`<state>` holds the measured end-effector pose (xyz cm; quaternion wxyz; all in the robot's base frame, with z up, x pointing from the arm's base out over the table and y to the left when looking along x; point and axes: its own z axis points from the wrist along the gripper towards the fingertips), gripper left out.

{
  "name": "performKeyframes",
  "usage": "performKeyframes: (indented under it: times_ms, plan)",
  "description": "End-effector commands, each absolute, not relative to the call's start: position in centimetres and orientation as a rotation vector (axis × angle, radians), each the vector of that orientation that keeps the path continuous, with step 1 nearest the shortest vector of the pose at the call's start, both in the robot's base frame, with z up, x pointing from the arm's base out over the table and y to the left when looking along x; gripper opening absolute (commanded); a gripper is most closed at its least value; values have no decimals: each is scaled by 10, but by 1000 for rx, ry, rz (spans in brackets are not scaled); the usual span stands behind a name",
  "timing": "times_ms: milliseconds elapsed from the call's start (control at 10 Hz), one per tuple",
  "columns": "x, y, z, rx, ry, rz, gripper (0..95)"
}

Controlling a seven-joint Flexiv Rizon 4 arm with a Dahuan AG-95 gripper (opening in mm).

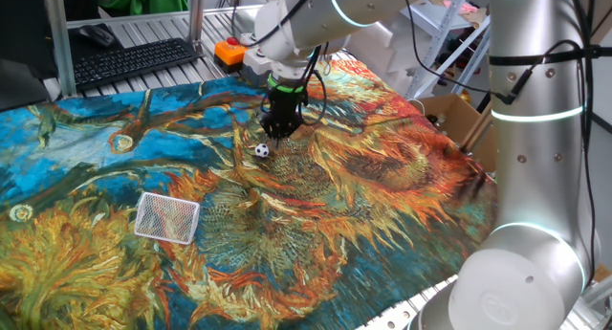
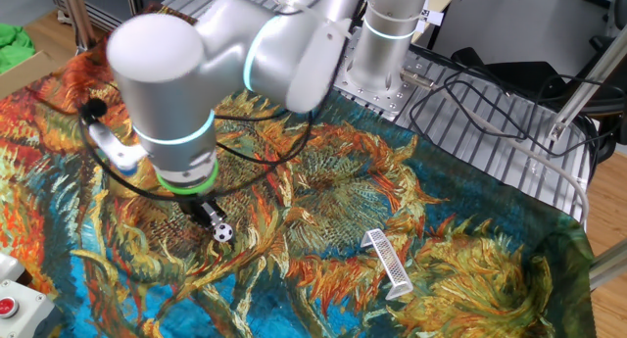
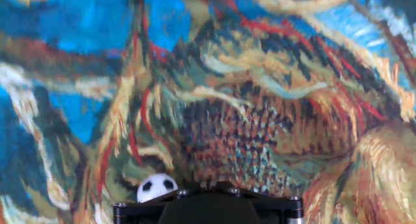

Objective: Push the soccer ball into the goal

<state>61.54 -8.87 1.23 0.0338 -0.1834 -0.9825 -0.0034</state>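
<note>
**A:** While we start with one fixed view, where is the ball (image 1: 262, 150)?

**B:** On the painted cloth (image 1: 382, 206), just beside the gripper (image 1: 276, 132), toward the goal (image 1: 166, 217). The goal lies well apart, nearer the cloth's front edge, with bare cloth between. An orange button box (image 1: 229, 51) sits behind the arm; it has no part in this.

**A:** And the other fixed view?

**B:** The gripper (image 2: 210, 216) hangs low over the cloth, the ball (image 2: 223, 233) right at its tip, possibly touching. The goal (image 2: 387, 262) stands off to one side.

**A:** Is the hand clenched?

**B:** Yes; the fingers are closed, though small and dark in both fixed views.

**A:** Hand view?

**B:** Only the dark hand body shows at the bottom edge, the ball (image 3: 156, 187) peeking out beside it. No fingertips are visible.

**A:** How will it handle?

**B:** I judge it light, hard and quick to roll, though the cloth's folds may deflect it. No hold is needed: press low on the side facing away from the goal, gently, or it will skid off-line.
</note>
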Motion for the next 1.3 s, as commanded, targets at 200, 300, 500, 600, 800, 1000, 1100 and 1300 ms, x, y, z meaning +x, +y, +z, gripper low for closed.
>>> performKeyframes:
  times_ms: [200,300,500,600,800,1000,1100,1300]
  plan:
    - [616,-89,14,-917,-2924,-74,0]
    - [616,-88,14,-974,-2904,-74,0]
    - [618,-88,14,-1060,-2869,-76,0]
    - [620,-88,14,-1110,-2848,-80,0]
    - [622,-88,14,-1219,-2805,-79,0]
    - [621,-86,13,-1327,-2770,-81,0]
    - [621,-84,13,-1357,-2759,-83,0]
    - [617,-72,9,-1417,-2742,-80,0]
